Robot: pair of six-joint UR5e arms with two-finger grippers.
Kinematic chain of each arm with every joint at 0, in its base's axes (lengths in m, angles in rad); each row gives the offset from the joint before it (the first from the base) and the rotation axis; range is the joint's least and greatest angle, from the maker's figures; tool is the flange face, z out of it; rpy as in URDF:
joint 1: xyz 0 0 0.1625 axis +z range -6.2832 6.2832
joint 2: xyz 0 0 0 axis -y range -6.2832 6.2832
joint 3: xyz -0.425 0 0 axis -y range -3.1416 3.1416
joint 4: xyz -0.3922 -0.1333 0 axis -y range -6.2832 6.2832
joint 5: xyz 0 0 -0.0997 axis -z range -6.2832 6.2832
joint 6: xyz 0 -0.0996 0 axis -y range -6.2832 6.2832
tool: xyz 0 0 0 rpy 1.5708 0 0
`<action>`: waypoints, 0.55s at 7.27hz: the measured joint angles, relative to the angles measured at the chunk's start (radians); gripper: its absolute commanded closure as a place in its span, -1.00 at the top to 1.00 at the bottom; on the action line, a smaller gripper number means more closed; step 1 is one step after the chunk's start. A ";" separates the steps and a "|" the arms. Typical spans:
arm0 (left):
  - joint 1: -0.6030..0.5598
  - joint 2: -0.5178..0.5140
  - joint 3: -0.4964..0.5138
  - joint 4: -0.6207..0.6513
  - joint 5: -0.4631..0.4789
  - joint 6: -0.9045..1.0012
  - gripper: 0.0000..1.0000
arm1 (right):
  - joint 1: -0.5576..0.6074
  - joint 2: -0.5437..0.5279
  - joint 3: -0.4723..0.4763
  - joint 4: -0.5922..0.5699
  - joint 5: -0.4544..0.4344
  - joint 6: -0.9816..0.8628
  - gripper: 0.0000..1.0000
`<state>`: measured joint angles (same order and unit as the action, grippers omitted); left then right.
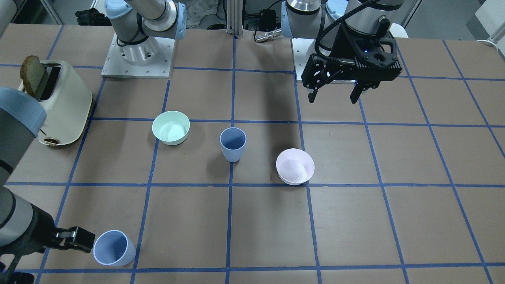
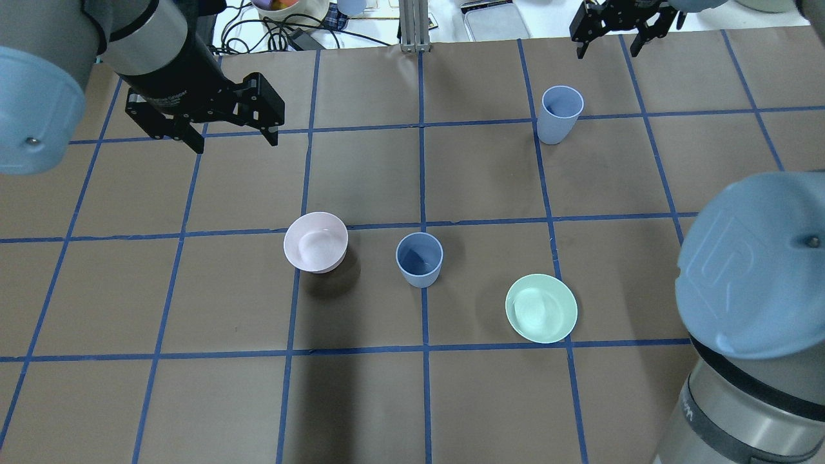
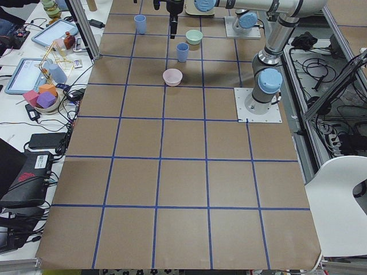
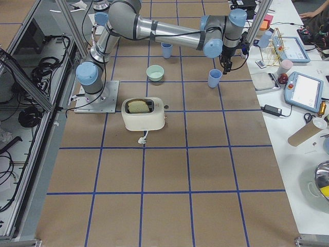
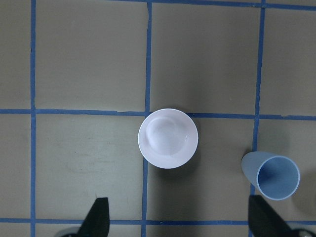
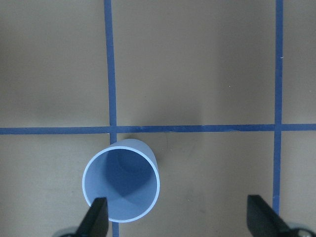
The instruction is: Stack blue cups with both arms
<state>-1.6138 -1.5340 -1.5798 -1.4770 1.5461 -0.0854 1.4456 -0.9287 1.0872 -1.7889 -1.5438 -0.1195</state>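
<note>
One blue cup (image 2: pixel 419 259) stands upright at the table's middle, between the pink bowl (image 2: pixel 316 241) and the mint-green bowl (image 2: pixel 541 308). The second blue cup (image 2: pixel 561 113) stands upright near the far edge. My left gripper (image 2: pixel 234 140) is open and empty, hovering high; its wrist view shows the pink bowl (image 5: pixel 168 138) below and the middle cup (image 5: pixel 274 176) at the right. My right gripper (image 2: pixel 609 51) is open and empty, above and just beyond the far cup. In its wrist view that cup (image 6: pixel 121 185) lies by the left finger (image 6: pixel 95 218), not between the fingers.
A cream toaster (image 1: pixel 63 103) with a slice of toast (image 1: pixel 33 75) stands on the robot's right side of the table. The arm bases (image 1: pixel 138 55) sit at the robot's edge. Clutter lies beyond the far edge (image 2: pixel 490 19).
</note>
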 measured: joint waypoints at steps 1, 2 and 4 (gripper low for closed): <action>0.003 0.000 -0.002 0.000 0.000 0.017 1.00 | 0.000 0.022 0.013 -0.005 0.004 -0.001 0.99; 0.005 -0.004 0.006 -0.017 -0.003 0.043 1.00 | -0.001 0.031 0.039 -0.018 0.007 -0.002 0.99; 0.008 -0.016 0.054 -0.096 -0.006 0.060 1.00 | -0.001 0.039 0.087 -0.090 0.008 -0.001 0.40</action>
<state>-1.6062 -1.5505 -1.5257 -1.5732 1.5396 -0.0251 1.4451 -0.8894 1.1743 -1.8793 -1.5356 -0.1209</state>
